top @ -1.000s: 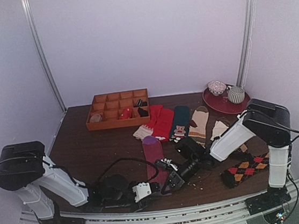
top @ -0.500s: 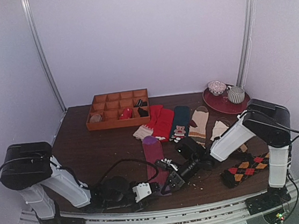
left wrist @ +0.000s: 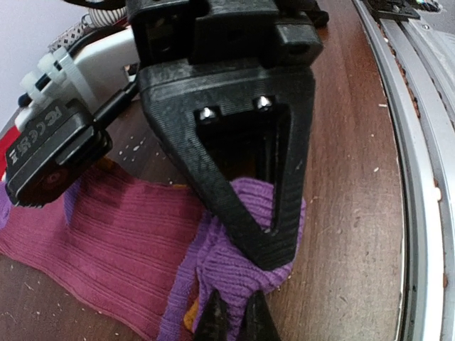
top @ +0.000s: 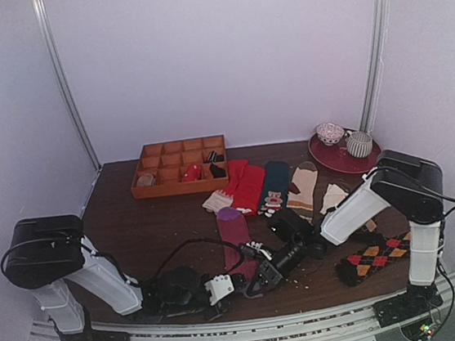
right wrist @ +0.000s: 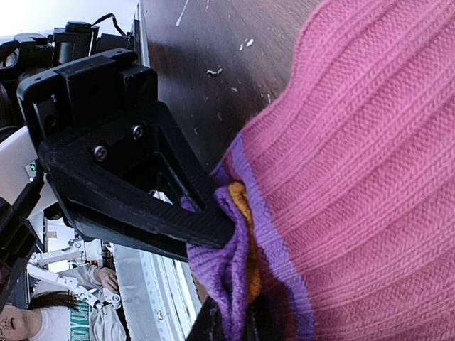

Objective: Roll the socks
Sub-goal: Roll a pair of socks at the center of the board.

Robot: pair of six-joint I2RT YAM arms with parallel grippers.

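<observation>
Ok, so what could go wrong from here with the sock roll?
The left fingers and right fingers both pinch only the bunched purple cuff, so it may slip free. They also sit very close together and could collide while rolling.

Plain white walls (top: 215, 57) close in on three sides, evenly lit, with a slim metal pole (top: 66, 90) rising in each back corner. A dark wooden table (top: 159, 219) fills the floor; a metal rail (top: 310, 321) runs along its near edge.
</observation>
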